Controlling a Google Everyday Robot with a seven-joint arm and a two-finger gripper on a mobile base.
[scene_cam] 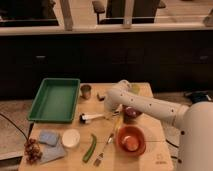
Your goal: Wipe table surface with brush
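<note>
One brush on table surface, end effector just beside it, grip unclear, fork, green tray near.

The robot's arm was smooth white with rounded joints, its bulky white body filling the frame's lower right; its end effector sat mid-frame, largely hidden.

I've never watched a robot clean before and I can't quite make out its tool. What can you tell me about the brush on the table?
The brush is slim, with a long white handle, likely plastic, and a small dark bristle head at its left end. It lies flat and roughly crosswise on the table surface, just right of the green tray, near the middle. The gripper is down at the handle's right end; whether it is gripping the handle cannot be told.
</note>
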